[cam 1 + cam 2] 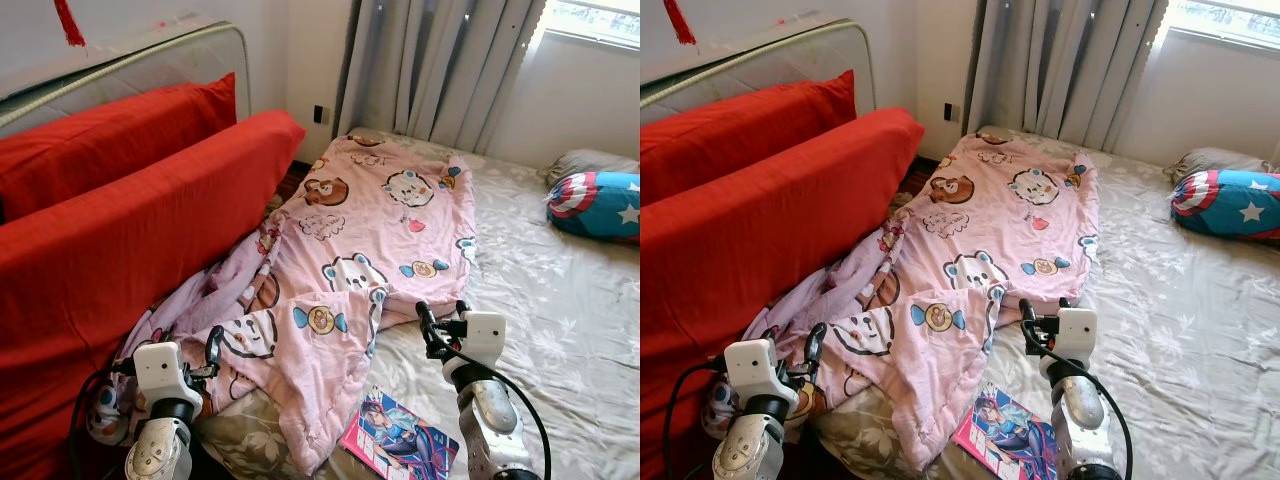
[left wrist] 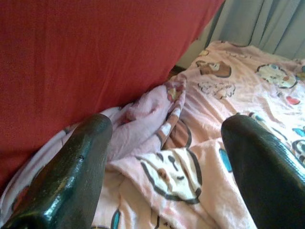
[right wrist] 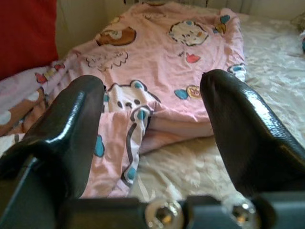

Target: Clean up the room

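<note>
Left gripper (image 1: 212, 350): near left, fingers spread wide w/ nothing between them, hovering over the crumpled near end of the blanket, beside the red mattress.
Right gripper (image 1: 428, 325): near right, also agape and empty, poised above the sheet just beside the blanket's near right edge.
Comic book (image 1: 398, 438): nearest item, lying flat on the bed between the two arms, its left edge touching or tucked under the blanket corner; can't tell which.
Pink blanket (image 1: 370, 220): cartoon-print, the likely job at hand. Runs from the near left, where it's bunched and spills off the bed edge, to the far end by the curtains, where it lies flatter.
Step in hand, my read: arms set for a two-point grab to straighten or fold the blanket.
Doing it well: take the bunched near corner w/ the left, the near right hem w/ the right; pinch one layer only, lift clear before pulling.
In the way: the book could get dragged along w/ the corner; folds wedged against the red mattress may snag.
Red mattress (image 1: 120, 230): left, leaning upright alongside the bed.
Bed sheet (image 1: 560, 300): grey floral, wrinkled, right side.
Star pillow (image 1: 600, 205): far right, well apart from the blanket.
Curtains (image 1: 430, 70): grey, far wall.
</note>
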Available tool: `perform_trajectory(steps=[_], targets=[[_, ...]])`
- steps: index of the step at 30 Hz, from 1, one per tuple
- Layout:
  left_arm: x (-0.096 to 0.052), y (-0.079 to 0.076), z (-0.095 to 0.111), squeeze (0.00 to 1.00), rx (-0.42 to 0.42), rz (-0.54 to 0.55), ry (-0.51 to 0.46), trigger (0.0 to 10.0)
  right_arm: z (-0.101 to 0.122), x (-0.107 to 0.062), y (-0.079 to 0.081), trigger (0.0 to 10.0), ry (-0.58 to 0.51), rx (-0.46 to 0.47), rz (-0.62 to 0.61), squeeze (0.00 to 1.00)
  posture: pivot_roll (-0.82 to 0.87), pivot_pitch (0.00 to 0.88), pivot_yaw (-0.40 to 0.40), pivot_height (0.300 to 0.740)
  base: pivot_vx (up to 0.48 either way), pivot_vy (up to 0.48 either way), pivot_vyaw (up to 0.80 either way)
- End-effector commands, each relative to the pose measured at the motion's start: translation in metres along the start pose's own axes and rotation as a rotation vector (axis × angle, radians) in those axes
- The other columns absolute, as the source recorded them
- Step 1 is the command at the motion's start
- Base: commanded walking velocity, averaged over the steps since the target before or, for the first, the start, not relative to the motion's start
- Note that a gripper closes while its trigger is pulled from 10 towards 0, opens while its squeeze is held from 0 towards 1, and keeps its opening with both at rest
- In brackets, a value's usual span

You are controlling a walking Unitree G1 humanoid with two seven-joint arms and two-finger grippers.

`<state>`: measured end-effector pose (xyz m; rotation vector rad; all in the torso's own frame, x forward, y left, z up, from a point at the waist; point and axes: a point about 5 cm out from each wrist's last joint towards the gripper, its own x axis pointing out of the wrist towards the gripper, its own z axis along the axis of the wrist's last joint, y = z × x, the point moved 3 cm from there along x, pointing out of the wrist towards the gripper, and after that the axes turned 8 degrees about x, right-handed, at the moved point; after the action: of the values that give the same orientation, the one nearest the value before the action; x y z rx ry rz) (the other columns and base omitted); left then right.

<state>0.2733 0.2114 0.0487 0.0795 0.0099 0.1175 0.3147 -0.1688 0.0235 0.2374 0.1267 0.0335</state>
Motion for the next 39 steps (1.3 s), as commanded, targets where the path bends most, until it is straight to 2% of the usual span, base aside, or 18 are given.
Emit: perform_trajectory(steps=[1,6,9,16,26,31,39], targets=[[0.0,-0.004,0.002,0.0,-0.002,-0.014,0.0,10.0,0.002,0.0,0.001,10.0,0.001,-0.016,-0.003,0.0,0.07,0.0,-0.1,0.725,0.0,0.0,0.0],[-0.005,-0.005,-0.002,0.0,0.002,-0.02,0.019,10.0,-0.001,-0.006,0.003,10.0,0.001,-0.013,0.001,0.0,0.07,0.0,-0.095,0.685,0.0,0.0,0.0],[0.001,-0.008,0.0,0.0,0.0,-0.027,0.023,10.0,0.002,-0.004,0.008,10.0,-0.011,-0.011,0.022,0.0,0.07,0.0,-0.098,0.685,0.0,0.0,0.0],[0.002,-0.01,0.004,0.0,-0.005,-0.032,0.015,10.0,0.007,-0.001,0.009,10.0,-0.017,-0.015,0.021,0.0,0.06,0.0,-0.102,0.685,0.0,0.0,0.0],[0.001,-0.011,0.003,0.0,-0.006,-0.033,0.024,10.0,-0.001,-0.002,0.007,10.0,0.034,-0.028,0.001,0.0,0.06,0.0,-0.101,0.685,0.0,0.0,0.0],[0.003,-0.011,0.003,0.0,-0.003,-0.034,0.023,10.0,-0.002,-0.002,0.009,10.0,0.034,-0.008,0.007,0.0,0.07,0.0,-0.104,0.65,0.0,0.0,0.0],[0.001,-0.015,0.002,0.0,-0.008,-0.039,0.03,10.0,-0.002,-0.002,0.007,10.0,0.029,0.004,-0.009,0.0,0.06,0.0,-0.106,0.65,0.0,0.0,0.0]])
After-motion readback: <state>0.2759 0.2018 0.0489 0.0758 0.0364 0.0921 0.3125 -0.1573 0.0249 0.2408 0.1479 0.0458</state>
